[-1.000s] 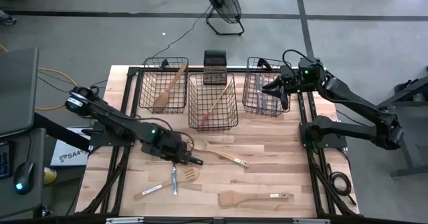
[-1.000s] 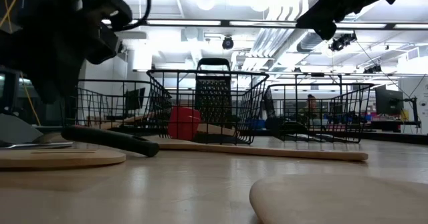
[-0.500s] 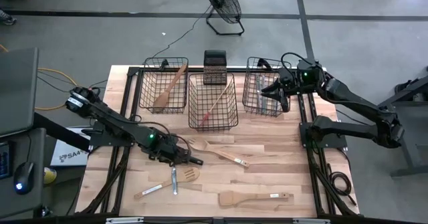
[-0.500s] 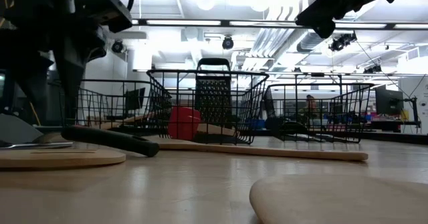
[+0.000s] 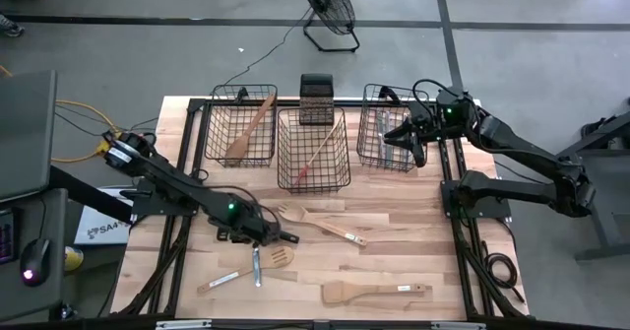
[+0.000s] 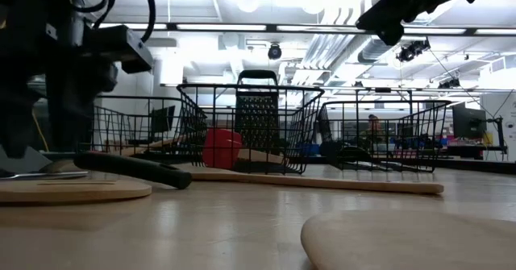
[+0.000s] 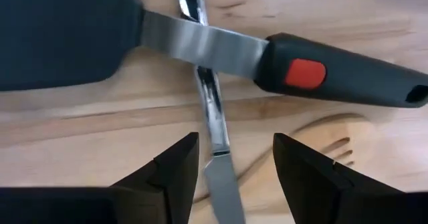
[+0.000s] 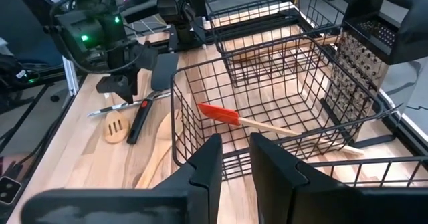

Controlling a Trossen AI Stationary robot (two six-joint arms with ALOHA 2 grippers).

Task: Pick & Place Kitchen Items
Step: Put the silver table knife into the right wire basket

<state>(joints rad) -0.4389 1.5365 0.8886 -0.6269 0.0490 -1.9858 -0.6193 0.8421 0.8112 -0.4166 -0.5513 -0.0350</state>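
My left gripper point(image 5: 258, 235) point(image 7: 234, 162) is open and low over the table's near left. Its fingers stand on either side of a silver knife point(image 7: 215, 120) point(image 5: 256, 266) without touching it. A black spatula point(image 7: 321, 73) point(image 5: 283, 237) with a red dot on its handle lies across that knife. A pale slotted wooden spatula point(image 5: 264, 263) lies beside them. A wooden fork point(image 5: 323, 224) and a flat wooden spatula point(image 5: 374, 292) lie on the table farther right. My right gripper point(image 5: 414, 141) point(image 8: 235, 162) hovers over the right basket point(image 5: 386, 138), its fingers slightly apart and holding nothing.
Three black wire baskets line the far edge. The left basket point(image 5: 241, 125) holds a wooden spoon, the middle basket point(image 5: 313, 151) a red-headed spatula point(image 8: 217, 113), and the right basket holds metal cutlery. A black grater point(image 5: 316, 99) stands behind them. Bare wood lies near the right side.
My left gripper has come down toward the table and shifted slightly toward the left and near edges, tipping until its fingers point down over the knife. The utensils have stayed where they were.
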